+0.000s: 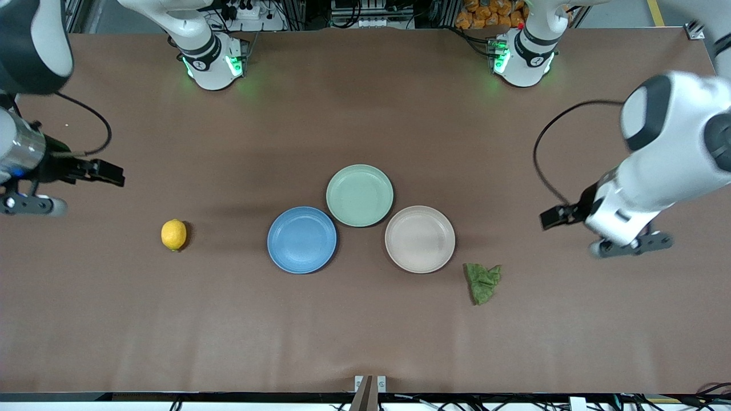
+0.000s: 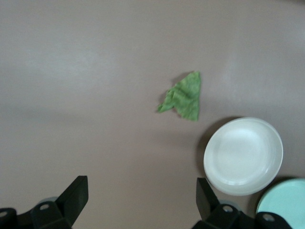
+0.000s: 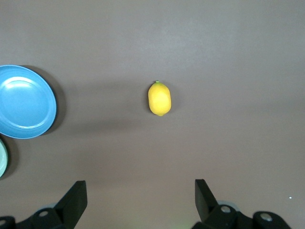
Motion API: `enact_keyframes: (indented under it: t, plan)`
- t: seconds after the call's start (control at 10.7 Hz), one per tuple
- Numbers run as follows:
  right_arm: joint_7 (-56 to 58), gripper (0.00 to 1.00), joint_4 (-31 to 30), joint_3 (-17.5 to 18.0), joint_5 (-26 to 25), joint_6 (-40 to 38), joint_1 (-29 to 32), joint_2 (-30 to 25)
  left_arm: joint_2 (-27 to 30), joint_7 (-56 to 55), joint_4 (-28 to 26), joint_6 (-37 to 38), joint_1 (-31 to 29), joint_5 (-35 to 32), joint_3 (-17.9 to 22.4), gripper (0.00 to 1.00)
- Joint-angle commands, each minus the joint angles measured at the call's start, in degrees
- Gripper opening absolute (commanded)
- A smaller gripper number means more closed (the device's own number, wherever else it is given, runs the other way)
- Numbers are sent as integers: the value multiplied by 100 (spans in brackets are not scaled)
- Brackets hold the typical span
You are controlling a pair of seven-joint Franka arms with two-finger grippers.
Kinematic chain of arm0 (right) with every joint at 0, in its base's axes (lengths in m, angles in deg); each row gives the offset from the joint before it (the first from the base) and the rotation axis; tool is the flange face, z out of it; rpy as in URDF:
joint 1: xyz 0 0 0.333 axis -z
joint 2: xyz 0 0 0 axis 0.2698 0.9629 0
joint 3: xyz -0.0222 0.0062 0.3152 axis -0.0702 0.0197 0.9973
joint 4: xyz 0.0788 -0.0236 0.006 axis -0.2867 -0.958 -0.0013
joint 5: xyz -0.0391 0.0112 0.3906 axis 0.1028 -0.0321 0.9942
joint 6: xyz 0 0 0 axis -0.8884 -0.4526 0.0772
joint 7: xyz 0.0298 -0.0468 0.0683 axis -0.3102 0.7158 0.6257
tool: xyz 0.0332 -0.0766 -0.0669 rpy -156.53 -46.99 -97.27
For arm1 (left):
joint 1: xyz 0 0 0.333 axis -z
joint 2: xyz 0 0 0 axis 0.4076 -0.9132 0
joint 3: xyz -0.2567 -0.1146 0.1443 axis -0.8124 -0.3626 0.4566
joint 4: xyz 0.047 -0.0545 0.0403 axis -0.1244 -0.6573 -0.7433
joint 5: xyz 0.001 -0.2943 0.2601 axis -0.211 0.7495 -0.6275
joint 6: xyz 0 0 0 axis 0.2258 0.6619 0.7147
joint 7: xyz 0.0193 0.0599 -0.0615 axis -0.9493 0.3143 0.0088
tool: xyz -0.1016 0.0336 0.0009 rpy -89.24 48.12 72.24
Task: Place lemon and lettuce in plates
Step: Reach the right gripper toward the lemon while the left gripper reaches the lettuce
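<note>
Lying bare on the table (image 1: 365,331), the lemon (image 1: 173,234) is sitting toward the right arm's end, well apart from the blue plate (image 1: 302,240). The lettuce (image 1: 482,282) is resting just beside the beige-pink plate (image 1: 420,238), slightly nearer the front camera. The right gripper (image 3: 140,202) is hovering with fingers spread wide, holding nothing, over bare table near the lemon. The left gripper (image 2: 142,200) is likewise hanging wide and empty over the table near the lettuce.
</note>
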State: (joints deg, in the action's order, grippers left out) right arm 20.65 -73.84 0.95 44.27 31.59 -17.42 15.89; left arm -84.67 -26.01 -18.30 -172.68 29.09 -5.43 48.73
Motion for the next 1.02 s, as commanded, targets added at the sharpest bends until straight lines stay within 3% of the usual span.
enact_keyframes:
  t: [0.0, 0.28, 0.47, 0.93]
  plan:
    - [49, 100, 123, -3, 136, -47, 158, 181, -530, -462, 143, -440, 207, -254, 29, 100]
    - [66, 100, 114, 6, 153, -47, 316, 498, -1233, -813, 388, -765, 401, -351, 56, 100]
    - [372, 100, 70, -3, 556, 119, 492, 683, -1673, -1024, 415, -1353, 568, -430, 91, 100]
    - [778, 100, -385, -3, 558, 961, 686, 921, -2210, -1289, 424, -1943, 805, -518, 310, 100]
